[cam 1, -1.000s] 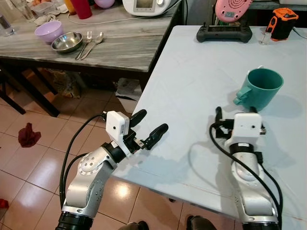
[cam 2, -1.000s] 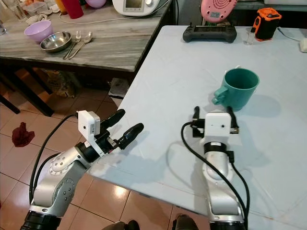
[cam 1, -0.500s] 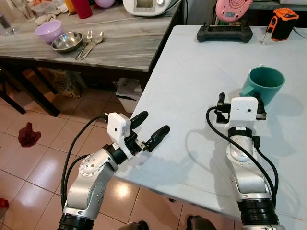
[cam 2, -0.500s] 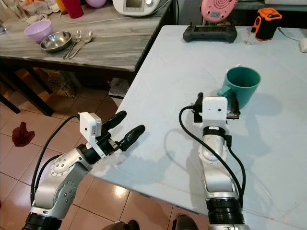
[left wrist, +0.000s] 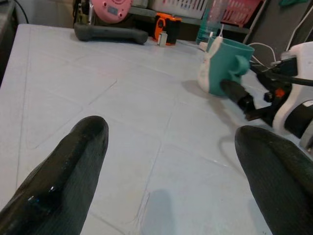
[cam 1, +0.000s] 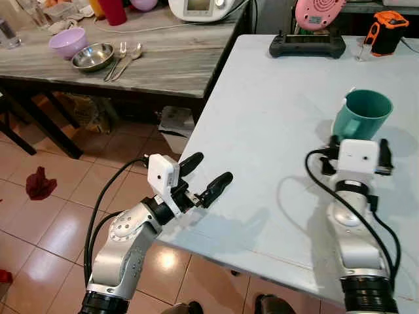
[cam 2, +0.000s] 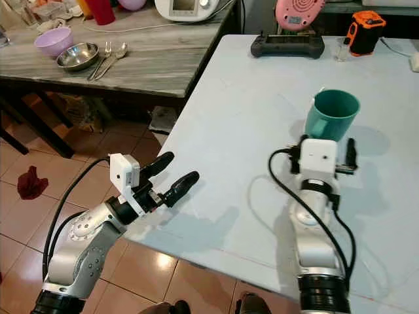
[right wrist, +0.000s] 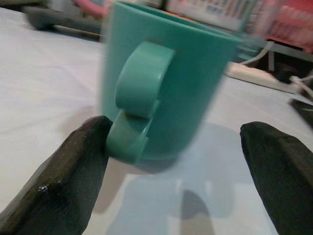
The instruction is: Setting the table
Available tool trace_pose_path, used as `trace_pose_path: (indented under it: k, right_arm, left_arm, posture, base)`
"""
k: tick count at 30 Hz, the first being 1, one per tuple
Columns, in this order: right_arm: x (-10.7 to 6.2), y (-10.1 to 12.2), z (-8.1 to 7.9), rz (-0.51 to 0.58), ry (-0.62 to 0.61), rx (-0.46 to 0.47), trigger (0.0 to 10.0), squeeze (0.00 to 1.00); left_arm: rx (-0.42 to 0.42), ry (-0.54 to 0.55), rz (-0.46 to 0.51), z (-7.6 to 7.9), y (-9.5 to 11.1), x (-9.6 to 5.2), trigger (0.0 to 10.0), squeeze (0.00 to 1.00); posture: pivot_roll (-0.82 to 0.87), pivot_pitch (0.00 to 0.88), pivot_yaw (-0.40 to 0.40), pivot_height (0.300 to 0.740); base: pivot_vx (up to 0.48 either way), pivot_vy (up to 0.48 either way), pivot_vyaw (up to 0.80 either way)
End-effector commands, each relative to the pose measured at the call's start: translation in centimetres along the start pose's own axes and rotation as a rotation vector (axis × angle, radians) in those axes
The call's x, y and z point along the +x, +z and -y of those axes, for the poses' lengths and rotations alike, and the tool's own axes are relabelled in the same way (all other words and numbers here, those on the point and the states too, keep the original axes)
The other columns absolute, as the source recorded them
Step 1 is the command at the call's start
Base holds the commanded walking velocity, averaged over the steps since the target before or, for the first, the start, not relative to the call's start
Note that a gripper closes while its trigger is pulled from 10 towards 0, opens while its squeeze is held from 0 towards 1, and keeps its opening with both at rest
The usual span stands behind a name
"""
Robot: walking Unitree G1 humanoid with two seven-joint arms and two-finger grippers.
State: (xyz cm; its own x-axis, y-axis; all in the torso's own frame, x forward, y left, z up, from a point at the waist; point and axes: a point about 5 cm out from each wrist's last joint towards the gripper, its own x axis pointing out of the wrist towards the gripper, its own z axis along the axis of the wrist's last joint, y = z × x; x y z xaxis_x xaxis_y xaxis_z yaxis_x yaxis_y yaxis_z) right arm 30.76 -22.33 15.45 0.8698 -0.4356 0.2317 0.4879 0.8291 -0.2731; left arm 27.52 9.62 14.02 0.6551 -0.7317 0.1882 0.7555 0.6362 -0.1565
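Observation:
A teal mug (cam 1: 362, 112) stands upright on the white table (cam 1: 275, 111) at the right, its handle (right wrist: 139, 93) turned toward me. My right gripper (cam 1: 359, 141) is open right in front of it, one finger on each side of the mug's near side. One finger (right wrist: 73, 171) is touching or almost touching the handle; the other finger (right wrist: 279, 166) stands apart from the mug. My left gripper (cam 1: 211, 167) is open and holds nothing, hovering at the table's near left edge. The mug (left wrist: 225, 66) also appears far across the table in the left wrist view.
A grey side table (cam 1: 170, 65) at the back left carries a purple bowl (cam 1: 69, 42), a steel bowl (cam 1: 91, 57), and a fork and spoon (cam 1: 121, 59). A black controller (cam 1: 308, 44) and an orange tool (cam 1: 385, 29) lie at the white table's far end. A red cloth (cam 1: 39, 183) lies on the tiled floor.
My right gripper has moved forward and to the right until its open fingers flank the mug. The mug has shifted slightly right. The left arm has barely moved.

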Motion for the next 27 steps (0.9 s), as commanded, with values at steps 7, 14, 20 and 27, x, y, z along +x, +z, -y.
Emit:
trace_pose_path:
  k: [7, 14, 20, 27]
  right_arm:
    - [0.6, 0.7, -0.1, 0.034, -0.007, 0.008, 0.0, 0.0]
    - [1.0, 1.4, -1.2, 0.053, 0.041, 0.032, 7.3, 0.0]
    - [1.3, 1.5, -1.5, 0.056, 0.047, 0.032, 0.0, 0.0]
    - [1.4, 1.4, -1.6, 0.043, 0.042, 0.041, 0.0, 0.0]
  left_arm:
    - [-0.001, -0.003, -0.008, -0.2, -0.2, -0.1, 10.0, 0.0]
    - [0.005, 0.011, -0.012, -0.2, -0.3, -0.3, 10.0, 0.0]
    - [0.006, 0.025, -0.012, -0.2, -0.3, -0.4, 10.0, 0.0]
    - [0.008, 0.026, -0.009, -0.2, -0.3, -0.3, 10.0, 0.0]
  posture:
    - [-0.19, 0.151, 0.153, 0.74]
    - [-0.17, 0.155, 0.144, 0.74]
    - [-0.17, 0.155, 0.138, 0.74]
    - [-0.17, 0.155, 0.137, 0.74]
  base:
    - [0.0, 0.0, 0.0]
    - [0.0, 0.0, 0.0]
    - [0.0, 0.0, 0.0]
    - [0.0, 0.0, 0.0]
